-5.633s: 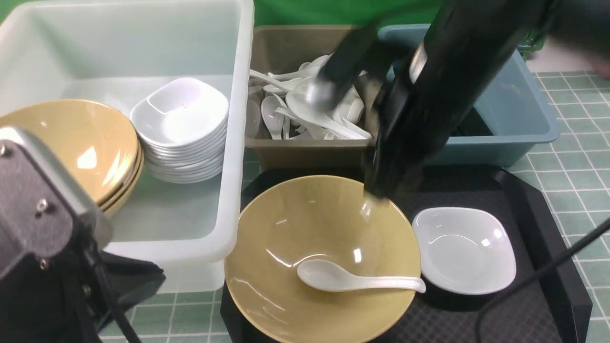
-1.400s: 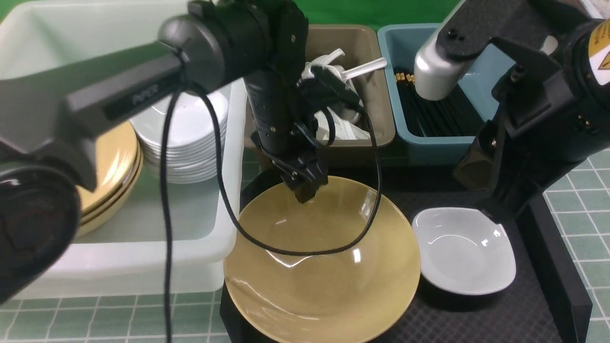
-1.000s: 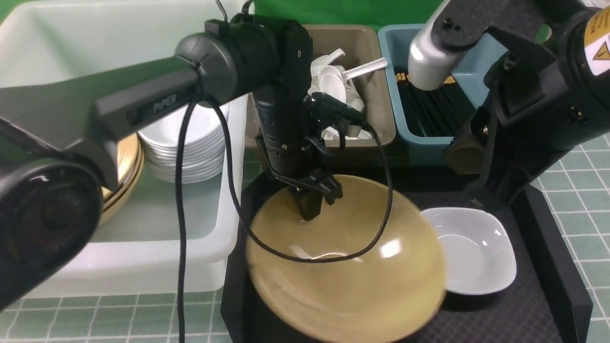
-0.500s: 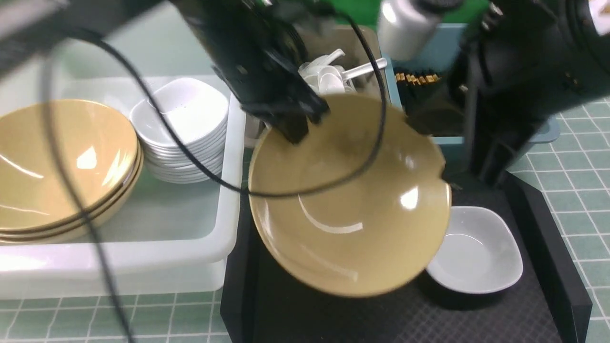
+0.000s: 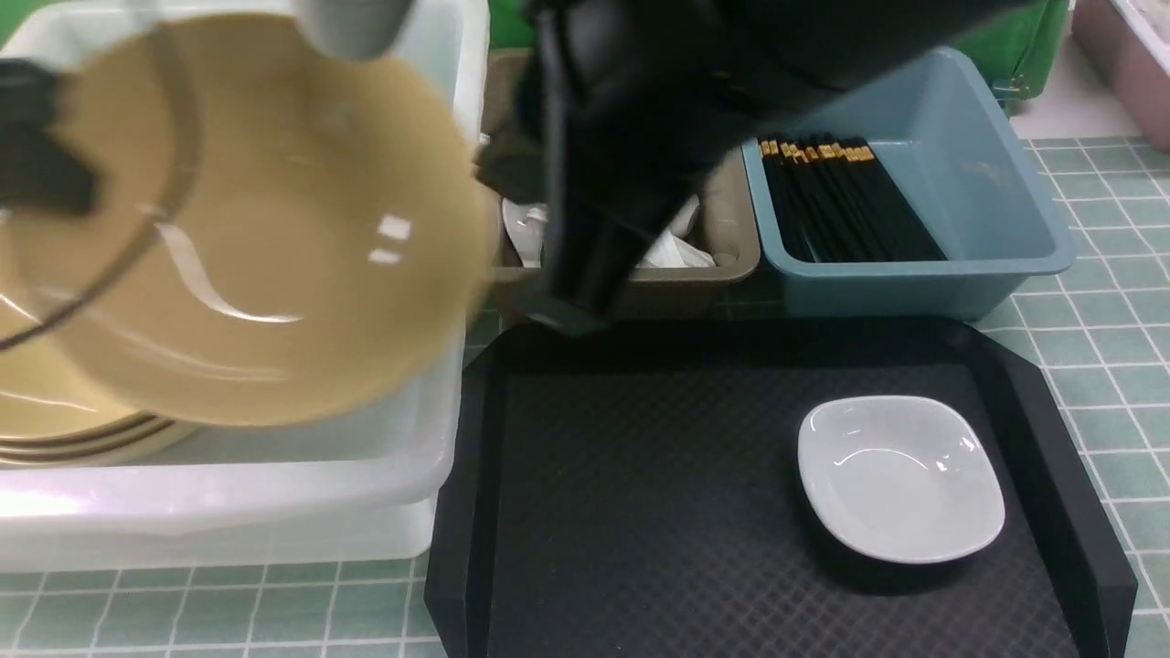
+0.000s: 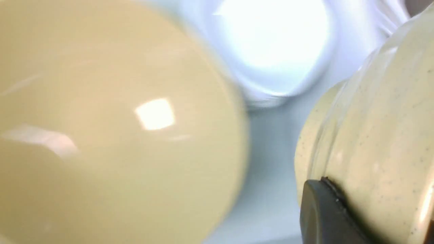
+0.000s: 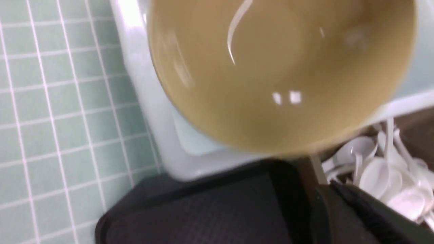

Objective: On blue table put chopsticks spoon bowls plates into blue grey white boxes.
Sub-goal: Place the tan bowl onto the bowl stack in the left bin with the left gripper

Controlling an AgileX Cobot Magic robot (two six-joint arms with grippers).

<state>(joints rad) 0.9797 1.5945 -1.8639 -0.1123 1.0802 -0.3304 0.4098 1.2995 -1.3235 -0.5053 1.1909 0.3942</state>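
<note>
Left pincer (image 5: 41,174): clamping tight on the rim of the tan bowl (image 5: 247,228), with one dark finger (image 6: 325,213) pressing on the bowl's outer wall in the left wrist view and the other finger hidden. The bowl is hanging tilted and motion-blurred above the white box (image 5: 274,493). A stack of tan bowls (image 5: 55,429) is lying inside the white box at its left end, under the held bowl and apart from it. A blurred stack of white plates (image 6: 271,40) is sitting in the same box beside that stack. Right pincer (image 7: 352,217): hovering just to the right of the white box; whether or how far its jaws are standing apart cannot be told. The grey box (image 5: 722,265) is standing just to the right of the white box and is holding white spoons (image 7: 383,173). The blue box (image 5: 996,210) is standing further right of the white box, beyond the grey one, with black chopsticks (image 5: 841,201) lying in it. The black tray (image 5: 640,512) is lying beside the white box's near right corner and is carrying one white plate (image 5: 900,480). All the boxes are resting on the tiled bench (image 5: 1097,320).
</note>
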